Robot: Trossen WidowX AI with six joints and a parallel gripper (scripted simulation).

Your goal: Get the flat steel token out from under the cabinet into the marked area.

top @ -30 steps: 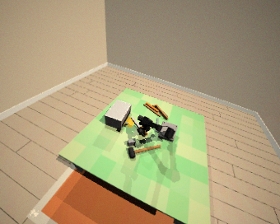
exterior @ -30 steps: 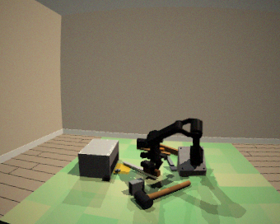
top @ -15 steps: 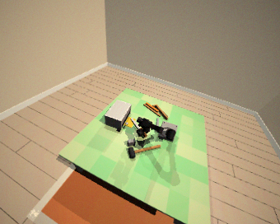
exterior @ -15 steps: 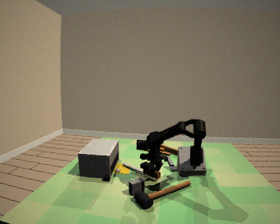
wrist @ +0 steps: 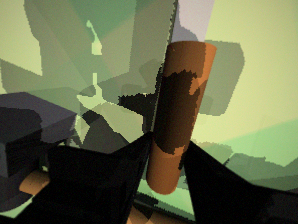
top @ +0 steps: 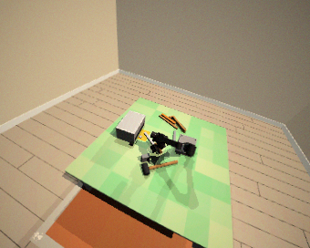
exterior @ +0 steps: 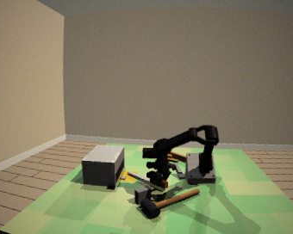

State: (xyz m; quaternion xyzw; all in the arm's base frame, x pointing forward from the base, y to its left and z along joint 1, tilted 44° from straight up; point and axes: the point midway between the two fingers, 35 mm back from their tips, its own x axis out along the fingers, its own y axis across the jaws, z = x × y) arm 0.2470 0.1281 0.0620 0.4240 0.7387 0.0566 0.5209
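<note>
My gripper [exterior: 158, 183] [wrist: 167, 138] is shut on the orange-brown handle [wrist: 176, 115] of a tool with a long flat pale blade [top: 149, 138] [exterior: 141, 179] [wrist: 194, 17]. It holds the tool low over the table, the blade pointing toward the cabinet [top: 130, 120] [exterior: 103, 155]. The blade's far end is over or beside the yellow marked area [exterior: 129, 179] in front of the cabinet; its height there is unclear. A small greyish patch [exterior: 123, 177] shows at the area's cabinet side; I cannot tell whether it is the token. The space under the cabinet is dark.
A hammer [top: 146, 169] [exterior: 151, 208] and a grey block [top: 145, 158] [exterior: 142, 194] [wrist: 35, 112] lie on the near side of the gripper. Orange-brown sticks [top: 168, 120] lie at the back, and a grey bar [top: 174, 135] [exterior: 179, 170] is beside the arm's base [exterior: 201, 172].
</note>
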